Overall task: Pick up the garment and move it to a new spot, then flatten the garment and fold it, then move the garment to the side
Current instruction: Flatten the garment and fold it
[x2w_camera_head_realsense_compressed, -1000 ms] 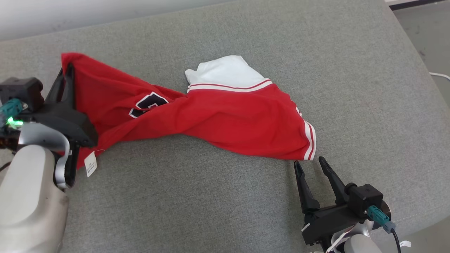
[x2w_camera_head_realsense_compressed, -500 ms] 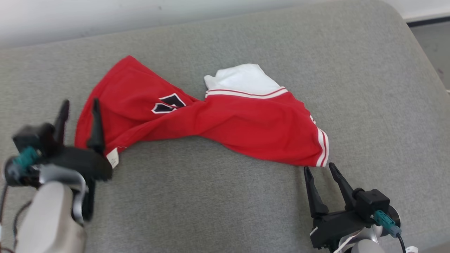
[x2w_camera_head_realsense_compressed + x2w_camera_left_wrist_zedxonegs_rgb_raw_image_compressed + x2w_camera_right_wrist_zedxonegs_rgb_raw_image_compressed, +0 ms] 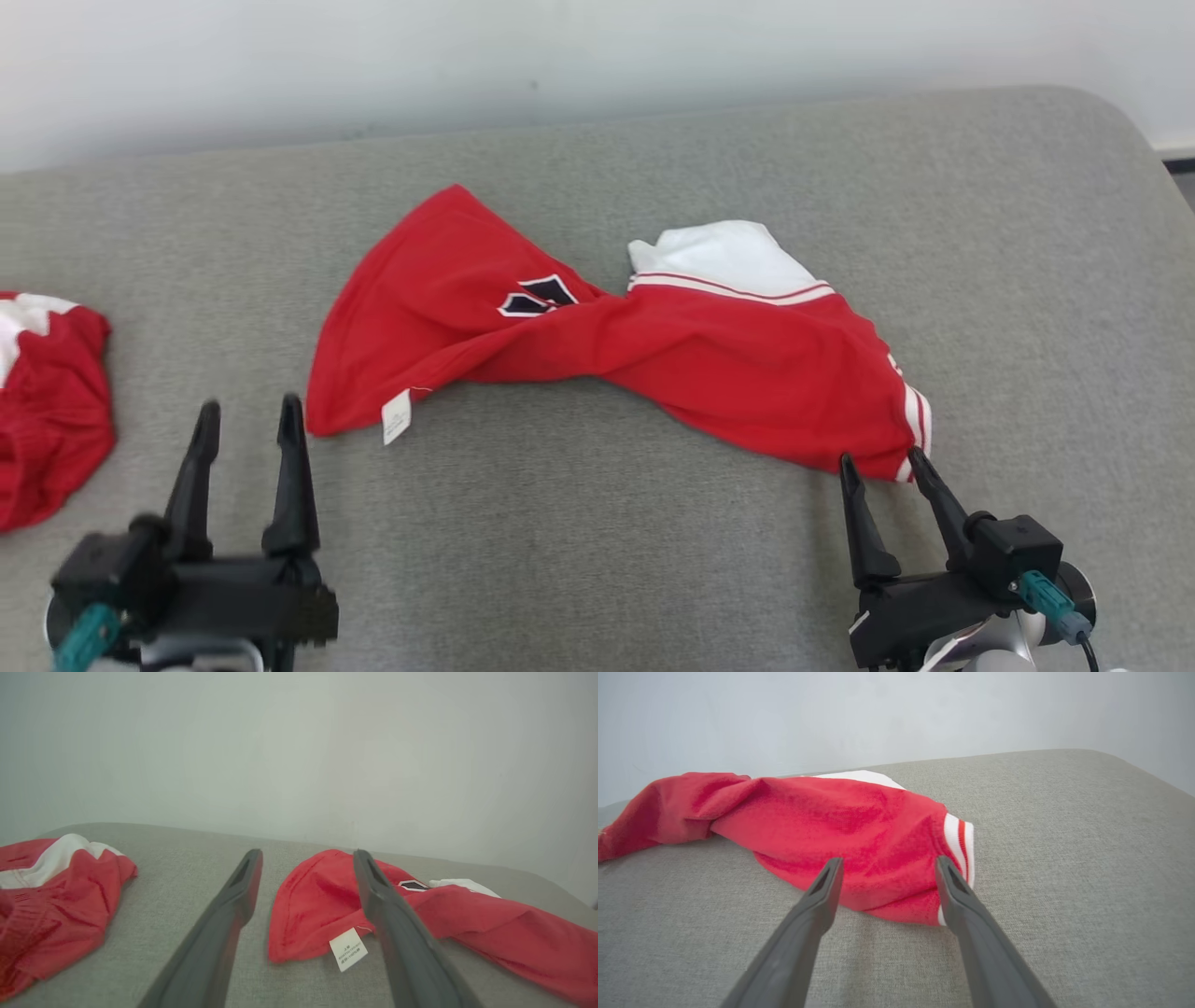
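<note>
A red garment [image 3: 653, 345] with white trim, a dark emblem and a white care label [image 3: 396, 416] lies twisted across the middle of the grey cushion [image 3: 560, 523]. My left gripper [image 3: 245, 420] stands open just left of and nearer than the garment's left end, touching nothing. In the left wrist view the garment [image 3: 317, 896] and its label lie beyond and between the open fingers [image 3: 233, 896]. My right gripper [image 3: 881, 463] is open at the striped right end. In the right wrist view that end [image 3: 878, 830] lies just past the fingertips [image 3: 886, 864].
A second red and white cloth [image 3: 47, 401] lies bunched at the cushion's far left, also in the left wrist view as a cloth [image 3: 51, 891]. A pale wall [image 3: 467, 56] runs behind the cushion. The cushion's rounded right edge [image 3: 1148, 159] drops to the floor.
My left gripper let go of the garment's left end, opened and drew back towards me. The garment's left end now lies flat. The head camera shifted, bringing the second cloth into view.
</note>
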Robot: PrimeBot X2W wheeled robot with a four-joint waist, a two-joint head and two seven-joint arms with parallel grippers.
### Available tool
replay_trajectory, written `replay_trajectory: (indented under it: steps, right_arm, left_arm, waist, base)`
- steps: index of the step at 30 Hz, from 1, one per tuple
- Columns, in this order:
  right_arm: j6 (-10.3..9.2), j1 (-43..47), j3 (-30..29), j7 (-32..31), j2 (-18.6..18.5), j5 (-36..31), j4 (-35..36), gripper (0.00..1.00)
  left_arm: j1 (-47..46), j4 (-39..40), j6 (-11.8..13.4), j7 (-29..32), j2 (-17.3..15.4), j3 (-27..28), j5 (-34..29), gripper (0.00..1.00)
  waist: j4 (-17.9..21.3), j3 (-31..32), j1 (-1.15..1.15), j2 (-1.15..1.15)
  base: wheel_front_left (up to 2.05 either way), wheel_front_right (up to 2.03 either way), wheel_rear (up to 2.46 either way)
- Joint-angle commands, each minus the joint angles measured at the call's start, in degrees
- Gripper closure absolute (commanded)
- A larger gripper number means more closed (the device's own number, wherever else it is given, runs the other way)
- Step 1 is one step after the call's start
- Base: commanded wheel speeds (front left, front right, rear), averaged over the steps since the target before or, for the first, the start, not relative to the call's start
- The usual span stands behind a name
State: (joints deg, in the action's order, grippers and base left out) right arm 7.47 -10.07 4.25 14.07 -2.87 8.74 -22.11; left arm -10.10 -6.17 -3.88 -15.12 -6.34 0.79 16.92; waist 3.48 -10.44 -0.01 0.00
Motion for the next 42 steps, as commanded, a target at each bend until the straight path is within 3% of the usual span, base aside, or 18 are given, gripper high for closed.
replay_trajectory:
  steps: [1, 13, 18, 29, 40, 42]
  right_arm:
    - [0.04, 0.6, -0.4, -0.3, 0.0, -0.6, 0.4, 0.00]
    - [0.04, -3.9, -2.1, -3.6, -2.4, -0.4, 3.7, 0.00]
    - [0.04, -12.3, -0.6, -11.3, -5.8, 2.0, 3.1, 0.00]
    - [0.03, -31.9, 0.0, -34.4, -11.4, 7.7, -12.5, 0.00]
    - [0.12, -34.9, 1.9, -47.9, -11.1, 13.0, -24.4, 0.00]
    - [0.17, -34.6, 3.6, -49.5, -11.3, 13.2, -24.4, 0.84]
  left_arm:
    - [2.2, 0.6, -0.4, 0.0, 0.8, 0.8, -1.2, 0.00]
    - [8.1, 3.1, -0.9, 0.0, 3.2, 3.2, -4.8, 0.00]
    - [6.8, 4.1, -0.9, 0.0, 3.4, 3.2, -5.1, 0.00]
    - [2.7, 5.1, -2.0, 0.0, 3.4, 0.9, -5.0, 0.00]
    - [1.4, 5.6, -2.2, 0.0, 3.5, -0.1, -4.1, 0.00]
    - [1.6, 5.6, -2.3, 0.0, 3.4, -0.3, -4.0, 0.00]
  waist:
    - [-1.6, 1.2, 0.01, 0.00]
    - [-2.6, 0.6, 0.01, 0.00]
    - [-2.7, -1.1, 0.01, 0.00]
    - [-6.1, -7.4, 0.01, 0.00]
    - [-9.6, -10.4, 0.01, 0.00]
    - [-9.8, -10.2, 0.01, 0.00]
  base:
    - [0.00, 0.00, 0.00]
    - [0.00, 0.00, 0.00]
    - [0.00, 0.00, 0.00]
    - [0.00, 0.00, 0.00]
    - [0.00, 0.00, 0.00]
    - [0.00, 0.00, 0.00]
